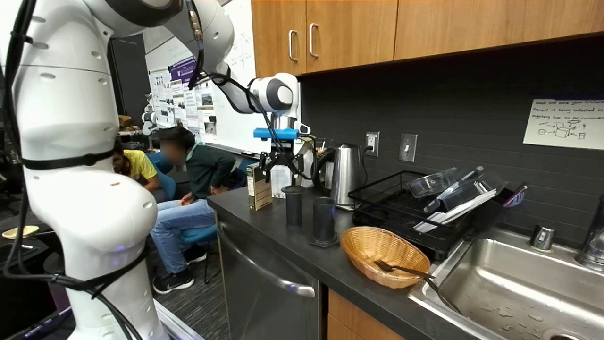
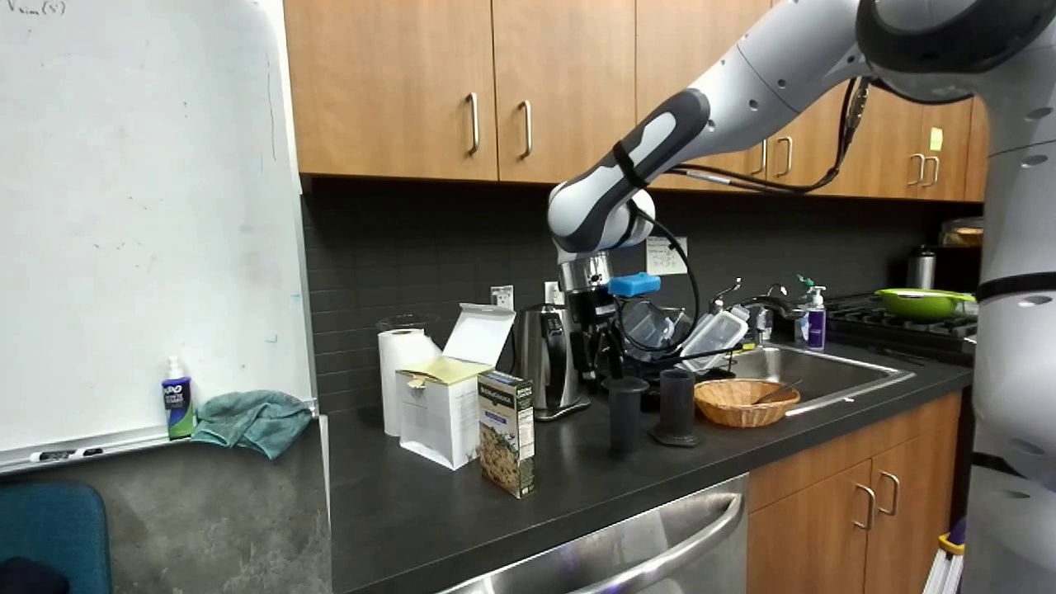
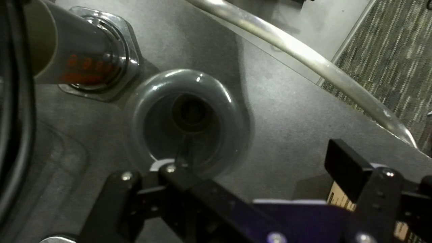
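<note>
My gripper (image 3: 265, 155) stands open with its fingers wide apart and nothing held. In the wrist view, one of its fingers overlaps the near rim of a hollow dark grey cylinder (image 3: 233, 135) with a round flanged top. In an exterior view the gripper (image 1: 283, 174) hangs just above that upright cylinder (image 1: 293, 210); I cannot tell whether they touch. Beside it stands a second dark tube (image 1: 323, 219) with a wide base flange. Orange marks show on that tube (image 3: 86, 54) in the wrist view. The gripper (image 2: 601, 371) is partly hidden against the background in an exterior view.
A steel kettle (image 1: 346, 174) and a black dish rack (image 1: 377, 208) stand behind. A wicker basket (image 1: 358, 257) with a fork (image 1: 406, 270) sits by the sink (image 1: 500, 278). A food box (image 2: 506, 433), an open white box (image 2: 437, 421) and paper towels (image 2: 390, 379) are near the counter's end.
</note>
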Controlling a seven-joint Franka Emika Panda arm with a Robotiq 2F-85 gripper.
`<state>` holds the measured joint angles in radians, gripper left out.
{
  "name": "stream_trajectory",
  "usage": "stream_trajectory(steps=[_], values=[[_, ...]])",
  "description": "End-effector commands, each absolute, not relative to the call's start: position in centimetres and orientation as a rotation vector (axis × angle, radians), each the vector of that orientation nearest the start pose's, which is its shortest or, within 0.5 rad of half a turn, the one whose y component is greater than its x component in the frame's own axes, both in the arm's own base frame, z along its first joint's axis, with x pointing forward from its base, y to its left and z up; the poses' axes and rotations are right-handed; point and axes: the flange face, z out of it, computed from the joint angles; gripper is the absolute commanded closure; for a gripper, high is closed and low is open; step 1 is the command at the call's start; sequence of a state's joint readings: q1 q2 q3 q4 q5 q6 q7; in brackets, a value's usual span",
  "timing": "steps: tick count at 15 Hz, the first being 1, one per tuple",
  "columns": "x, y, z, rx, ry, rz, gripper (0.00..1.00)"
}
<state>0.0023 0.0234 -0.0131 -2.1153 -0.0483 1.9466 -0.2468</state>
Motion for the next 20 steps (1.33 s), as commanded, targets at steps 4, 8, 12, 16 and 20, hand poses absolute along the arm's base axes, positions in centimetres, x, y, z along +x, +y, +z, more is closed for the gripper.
stream_trajectory(steps=[4,8,12,16,20], values=[[50.9,-0.9,40.9,-3.122,-0.374,0.282,0.00],[50.3,-1.2,40.8,-3.113,-0.369,0.297,0.00],[50.0,-1.5,40.3,-3.106,-0.357,0.319,0.00],[50.0,-2.0,39.4,-3.099,-0.355,0.340,0.00],[50.0,-2.3,38.8,-3.094,-0.345,0.365,0.00]])
